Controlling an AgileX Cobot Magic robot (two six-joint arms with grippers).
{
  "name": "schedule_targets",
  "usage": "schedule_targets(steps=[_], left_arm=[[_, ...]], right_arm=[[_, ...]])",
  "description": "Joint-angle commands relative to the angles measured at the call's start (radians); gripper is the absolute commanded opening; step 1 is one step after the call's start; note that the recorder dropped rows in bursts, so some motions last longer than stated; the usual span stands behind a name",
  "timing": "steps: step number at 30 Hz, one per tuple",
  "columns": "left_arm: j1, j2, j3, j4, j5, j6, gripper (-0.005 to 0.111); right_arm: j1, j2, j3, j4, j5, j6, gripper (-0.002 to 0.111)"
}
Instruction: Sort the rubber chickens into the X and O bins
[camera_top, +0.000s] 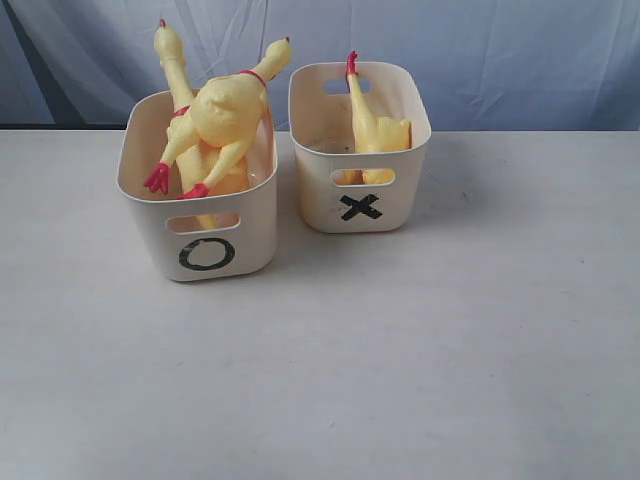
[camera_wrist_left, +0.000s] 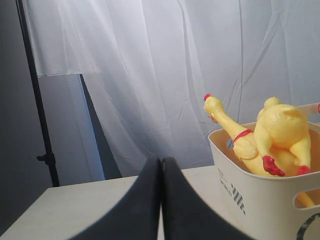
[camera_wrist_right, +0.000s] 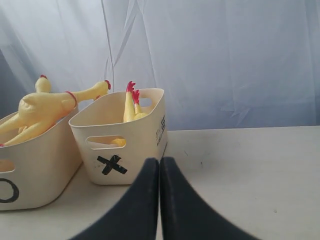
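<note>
**Chickens sit in both bins; fingers pressed together**

The left fingers (camera_wrist_left: 142, 205) are together with no gap and hold nothing, high over the desk (camera_top: 420, 360) and apart from the O bin (camera_top: 250, 235). Its corner shows to one side in the left wrist view. The right fingers (camera_wrist_right: 142, 205) are likewise together and hold nothing. They are set back from the O bin, on the side where the X bin (camera_top: 318, 195) stands.

In the O bin two long chickens are piled. The top chicken (camera_top: 230, 115) lies with its red feet toward the bin's marked front and its banded neck rising over the back rim. The lower chicken (camera_top: 178, 80) pokes its head up past the back left corner.

The X bin stands just beside the O bin, slightly farther back, not touching. It holds a thin chicken (camera_top: 360, 110), which leans up with its red end above the rim, and a stubby chicken (camera_top: 393, 135) against it.

A pale curtain (camera_top: 500, 60) hangs behind the O bin.
</note>
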Motion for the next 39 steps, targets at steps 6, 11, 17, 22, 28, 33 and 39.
schedule_targets(steps=[6, 11, 17, 22, 28, 33, 39], left_arm=[[0.003, -0.005, 0.004, 0.001, -0.001, 0.0, 0.0], [0.003, -0.005, 0.004, 0.001, -0.001, 0.0, 0.0], [0.011, -0.005, 0.004, 0.001, -0.001, 0.0, 0.0], [0.011, -0.005, 0.004, 0.001, -0.001, 0.0, 0.0], [0.011, -0.005, 0.004, 0.001, -0.001, 0.0, 0.0], [0.011, -0.005, 0.004, 0.001, -0.001, 0.0, 0.0], [0.011, -0.005, 0.004, 0.001, -0.001, 0.0, 0.0]], right_arm=[[-0.004, -0.007, 0.003, 0.006, 0.003, -0.002, 0.001], [-0.004, -0.007, 0.003, -0.125, 0.003, -0.002, 0.001], [-0.004, -0.007, 0.003, -0.566, 0.003, -0.002, 0.001], [-0.004, -0.007, 0.003, -0.798, 0.003, -0.002, 0.001], [-0.004, -0.007, 0.003, -1.07, 0.021, -0.002, 0.001], [-0.004, -0.007, 0.003, -1.075, 0.085, -0.002, 0.001], [-0.004, -0.007, 0.003, -1.075, 0.154, -0.002, 0.001]])
